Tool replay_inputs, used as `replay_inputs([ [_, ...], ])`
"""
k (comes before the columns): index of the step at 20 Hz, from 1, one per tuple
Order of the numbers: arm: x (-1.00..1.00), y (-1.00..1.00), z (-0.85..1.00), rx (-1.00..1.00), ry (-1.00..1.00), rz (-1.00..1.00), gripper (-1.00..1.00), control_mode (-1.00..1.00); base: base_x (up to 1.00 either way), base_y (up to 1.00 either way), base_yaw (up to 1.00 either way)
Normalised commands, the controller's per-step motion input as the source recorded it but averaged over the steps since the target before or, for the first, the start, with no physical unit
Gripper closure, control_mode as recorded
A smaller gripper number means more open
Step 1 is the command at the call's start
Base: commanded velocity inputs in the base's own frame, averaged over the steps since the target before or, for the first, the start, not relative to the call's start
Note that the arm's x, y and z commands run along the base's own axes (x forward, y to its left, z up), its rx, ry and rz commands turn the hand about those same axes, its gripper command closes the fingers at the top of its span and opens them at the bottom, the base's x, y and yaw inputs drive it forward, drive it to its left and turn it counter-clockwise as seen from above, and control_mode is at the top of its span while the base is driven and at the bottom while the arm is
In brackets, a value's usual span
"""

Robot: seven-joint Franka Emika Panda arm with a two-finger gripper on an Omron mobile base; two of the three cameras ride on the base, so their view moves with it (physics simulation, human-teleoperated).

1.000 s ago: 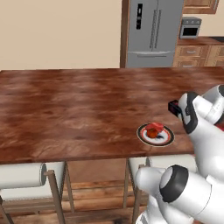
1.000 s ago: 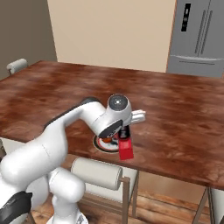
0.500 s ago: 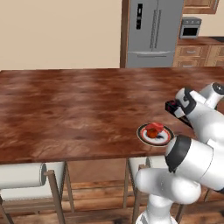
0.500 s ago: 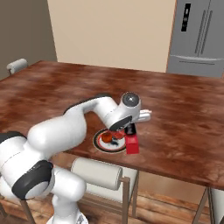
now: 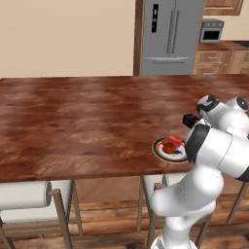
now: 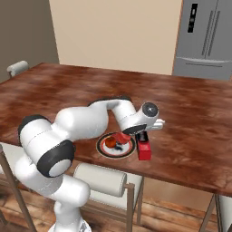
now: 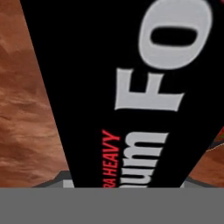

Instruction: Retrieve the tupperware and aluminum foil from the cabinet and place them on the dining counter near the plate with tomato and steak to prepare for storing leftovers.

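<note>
Step in hand: the arm is setting the aluminum foil (image 6: 144, 147) down on the dining counter (image 5: 82, 121), judging by how low the carton hangs beside the plate (image 6: 102, 149).
Foil's place: in the right base view the carton is held roughly level, red end toward the camera, just right of the plate near the counter's near edge; whether it already touches the wood cannot be told.
Pincer: the gripper (image 6: 142, 135) is closed around the foil carton, whose black face with white lettering (image 7: 131, 87) fills the hand view close up; the fingertips themselves are hidden.
Plate: it carries the tomato (image 5: 169, 145) and a pinkish-red slab, probably the steak (image 6: 118, 145).
Tupperware: nothing on the visible counter looks like it, so that half of the task appears undone.
Next move calls for: lowering until the carton rests, parting the fingers, then lifting clear without nudging the plate.
</note>
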Motion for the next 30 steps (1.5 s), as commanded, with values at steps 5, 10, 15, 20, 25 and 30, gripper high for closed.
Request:
replay_inputs([
  [5, 0.32, -0.02, -0.40, 0.02, 0.00, 0.00, 1.00, -1.00, 0.00, 0.00, 0.00],
  [10, 0.34, 0.00, -0.37, 0.02, 0.00, 0.00, 1.00, -1.00, 0.00, 0.00, 0.00],
  [15, 0.34, -0.07, -0.32, 0.04, 0.00, 0.00, 1.00, -1.00, 0.00, 0.00, 0.00],
  [20, 0.35, -0.17, -0.32, 0.05, 0.00, 0.00, 1.00, -1.00, 0.00, 0.00, 0.00],
  [25, 0.35, -0.16, -0.30, 0.04, 0.00, 0.00, 1.00, -1.00, 0.00, 0.00, 0.00],
  [30, 0.33, -0.25, -0.32, 0.05, 0.00, 0.00, 1.00, -1.00, 0.00, 0.00, 0.00],
])
